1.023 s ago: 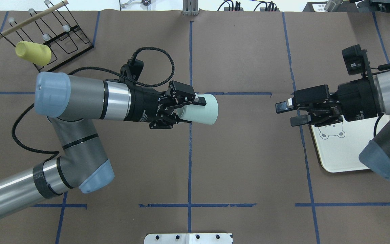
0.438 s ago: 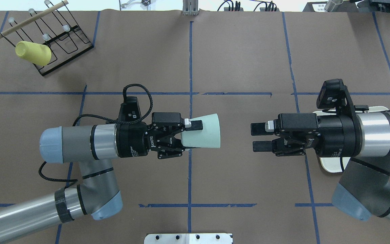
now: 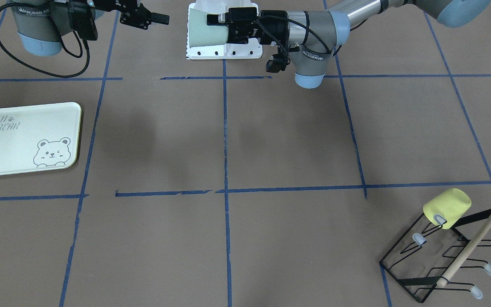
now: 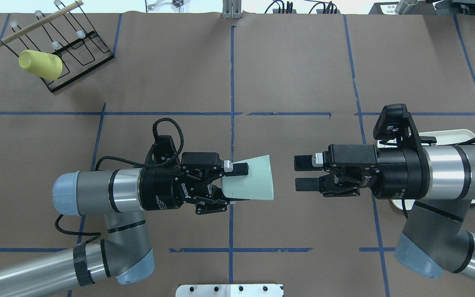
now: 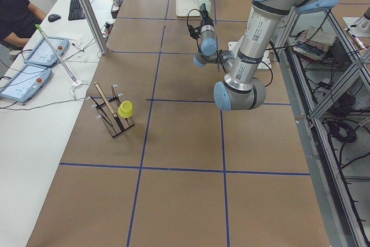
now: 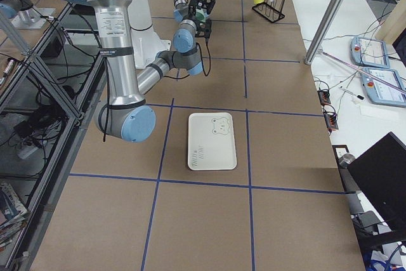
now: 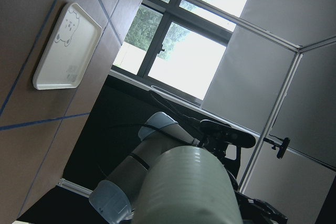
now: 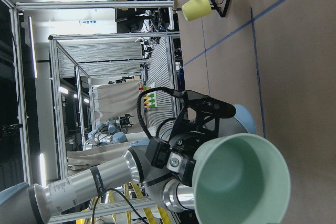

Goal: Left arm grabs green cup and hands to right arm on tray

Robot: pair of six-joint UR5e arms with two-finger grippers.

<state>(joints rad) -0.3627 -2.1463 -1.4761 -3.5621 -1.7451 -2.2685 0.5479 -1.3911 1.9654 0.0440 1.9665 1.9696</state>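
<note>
**Brown-papered table, cup held out mid-air between two grippers**

Brown paper covers the table (image 4: 303,62), and blue tape (image 4: 231,74) divides it into large squares. Above the middle tape line, the left arm (image 4: 109,194) reaches in level with the table. Its left gripper (image 4: 241,185) is clamped on the narrow base end of the green cup (image 4: 256,181). The cup lies on its side in the air, clear of the table. Its open mouth points at the right gripper (image 4: 296,173); the right wrist view looks straight into the pale green inside.

The right arm (image 4: 443,173) comes in from the opposite side, also level. Its two black fingers (image 4: 303,162) are parted with nothing between them. They stand just short of the cup's rim without touching it. In the overhead view the gap between them looks narrower than the cup's mouth.

The tray (image 3: 15,140) lies flat on the table on the robot's right, bear drawing up. It is well apart from the cup and partly hidden under the right arm from above.

At the far corner on the robot's left, a yellow cup (image 4: 39,64) hangs tilted on a black wire rack (image 4: 78,51). A wooden rod (image 4: 39,22) runs across the rack's top.
</note>
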